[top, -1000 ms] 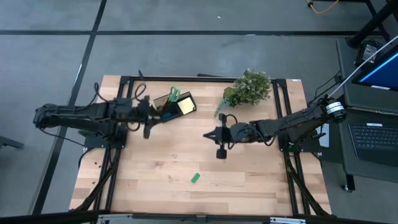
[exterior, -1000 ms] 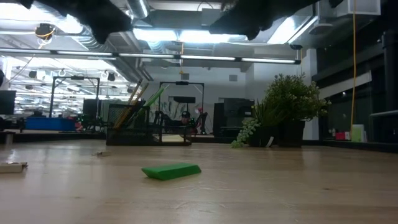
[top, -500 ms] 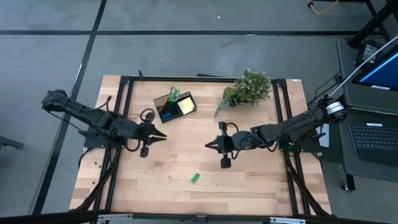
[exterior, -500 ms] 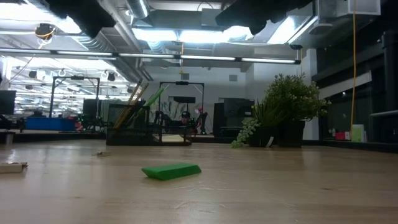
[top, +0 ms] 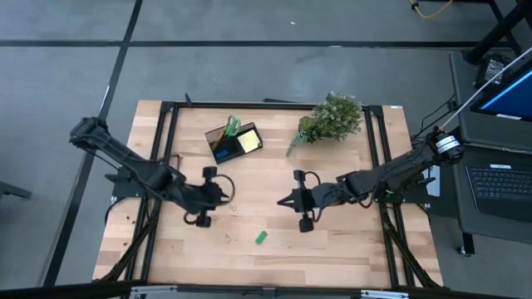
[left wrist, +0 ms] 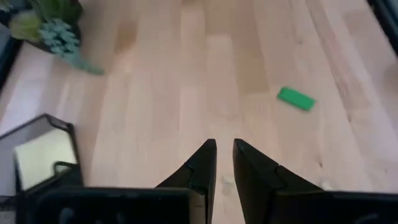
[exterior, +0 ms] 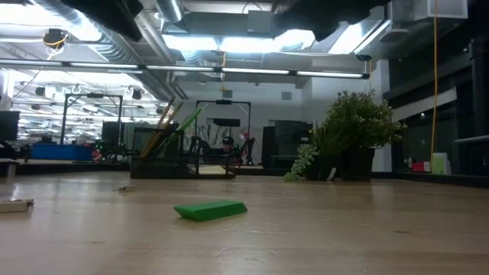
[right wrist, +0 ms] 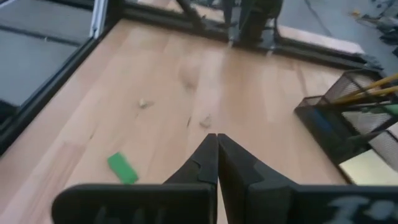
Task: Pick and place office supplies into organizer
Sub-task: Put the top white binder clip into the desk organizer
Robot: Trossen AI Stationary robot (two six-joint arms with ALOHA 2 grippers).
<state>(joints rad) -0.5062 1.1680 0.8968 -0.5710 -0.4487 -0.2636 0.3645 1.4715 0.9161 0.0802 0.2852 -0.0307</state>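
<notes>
A small green block (top: 261, 237) lies flat on the wooden table near the front middle; it also shows in the low view (exterior: 211, 210) and in both wrist views (left wrist: 296, 98) (right wrist: 122, 168). The black organizer (top: 234, 140) stands at the far middle-left and holds green-handled scissors (top: 232, 127), a pale yellow sticky-note pad (top: 248, 142) and yellow pencils (right wrist: 367, 87). My left gripper (top: 228, 194) hovers left of the table's middle, empty, its fingers (left wrist: 205, 163) all but shut with a thin slit between them. My right gripper (top: 281, 201) hovers right of it, shut and empty (right wrist: 217, 135). Both point toward each other, the block nearer the front edge between them.
A leafy potted plant (top: 332, 118) stands at the far right of the table. Small pale crumbs (right wrist: 145, 103) lie on the wood near the middle. A small pale object (exterior: 15, 204) lies at the low view's left. A laptop (top: 499, 187) sits off the table's right side.
My left gripper has swung away from the organizer toward the near edge and the table's middle, its arm stretching out. My right gripper has moved a little toward the near edge. The green block and the organizer have stayed put.
</notes>
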